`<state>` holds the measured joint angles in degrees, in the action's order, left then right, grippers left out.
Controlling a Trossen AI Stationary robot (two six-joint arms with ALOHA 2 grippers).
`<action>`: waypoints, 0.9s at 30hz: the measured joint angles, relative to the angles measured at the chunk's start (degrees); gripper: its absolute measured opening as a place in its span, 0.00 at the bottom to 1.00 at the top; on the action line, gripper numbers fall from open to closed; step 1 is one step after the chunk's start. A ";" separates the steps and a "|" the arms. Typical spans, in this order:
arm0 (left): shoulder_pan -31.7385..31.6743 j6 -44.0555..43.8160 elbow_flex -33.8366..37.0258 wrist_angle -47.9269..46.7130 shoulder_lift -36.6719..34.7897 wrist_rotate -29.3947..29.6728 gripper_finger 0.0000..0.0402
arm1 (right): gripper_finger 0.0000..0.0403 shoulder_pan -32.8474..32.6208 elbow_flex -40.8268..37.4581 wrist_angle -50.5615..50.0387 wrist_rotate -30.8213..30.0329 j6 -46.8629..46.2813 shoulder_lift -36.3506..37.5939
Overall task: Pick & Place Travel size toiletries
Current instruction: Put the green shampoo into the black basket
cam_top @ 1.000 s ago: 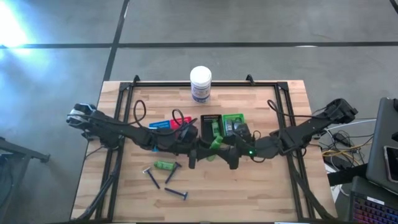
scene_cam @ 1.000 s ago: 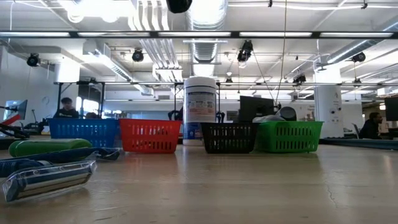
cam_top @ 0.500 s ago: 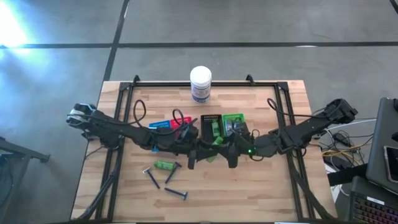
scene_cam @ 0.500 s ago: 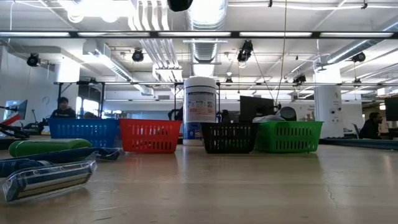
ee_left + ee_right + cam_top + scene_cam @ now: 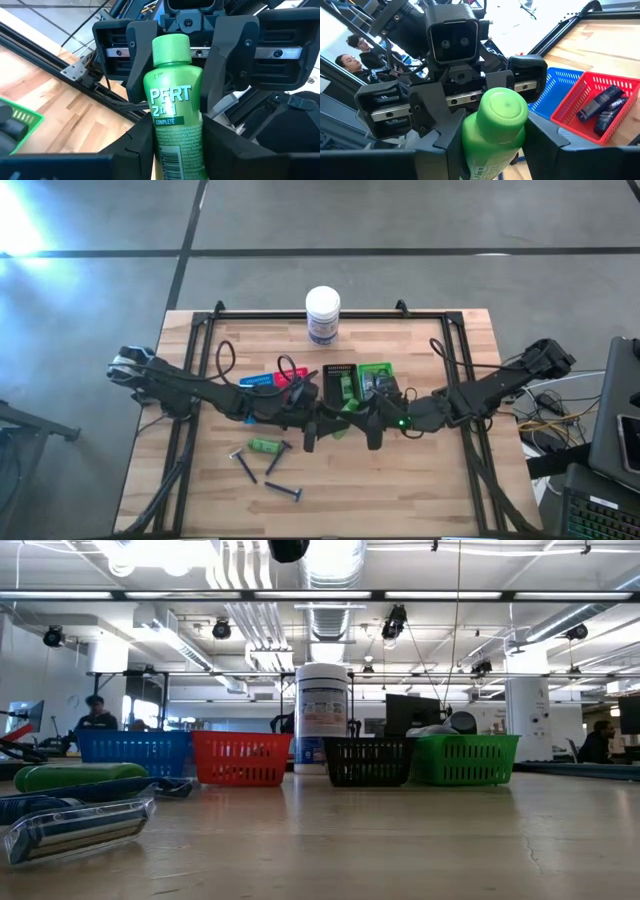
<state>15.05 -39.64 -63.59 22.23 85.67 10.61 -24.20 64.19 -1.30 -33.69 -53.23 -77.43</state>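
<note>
Above the table's middle, the green bottle [image 5: 173, 120] sits clamped between both facing grippers, left gripper [image 5: 175, 145] and right gripper [image 5: 492, 140] each grasping it.

Four trays [image 5: 322, 381] sit mid-table, jar [image 5: 322, 315] behind, razors [image 5: 285, 491] before.

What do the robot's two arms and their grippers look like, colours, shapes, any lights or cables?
Both arms are dark, jointed, slender links. The right arm carries a small green light near its wrist; black cables loop beside the left arm. The right gripper has two broad black fingers on a slotted rail with silver screws. The left gripper looks the same, with a boxy two-lens camera above it.
</note>
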 joint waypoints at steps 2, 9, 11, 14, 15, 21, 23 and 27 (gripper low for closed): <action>0.01 0.07 0.00 -0.77 -0.07 0.10 0.35 | 0.37 0.21 -0.05 -0.22 0.04 -0.09 0.00; 1.01 0.55 -0.57 -5.90 -0.20 1.64 0.56 | 0.38 0.93 -0.46 -4.43 -0.29 -3.00 0.00; 1.05 0.52 -0.68 -7.79 -0.36 1.35 0.63 | 0.38 0.95 -0.95 -4.98 -0.83 -3.06 0.00; 1.74 0.47 -0.71 -13.26 -1.19 1.17 0.71 | 0.38 1.21 -1.13 -6.21 -1.23 -3.98 -0.04; 2.21 0.36 -0.72 -16.38 -1.73 0.70 0.73 | 0.38 1.28 -1.13 -7.20 -1.66 -4.74 -0.04; 7.37 -5.56 -0.72 -35.93 -6.54 7.69 0.75 | 0.38 1.38 -1.17 -15.34 -2.71 -11.91 -1.07; 9.83 -7.83 -0.72 -39.96 -8.61 12.32 0.75 | 0.38 1.86 -1.17 -18.13 -2.70 -13.96 -1.74; 13.75 -13.23 -0.01 -45.80 -12.63 17.49 0.74 | 0.39 5.00 -0.84 -20.36 -0.98 -16.71 -4.42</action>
<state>28.80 -52.87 -63.61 -23.57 73.04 28.10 -19.20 63.36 -21.66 -34.67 -69.94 -81.85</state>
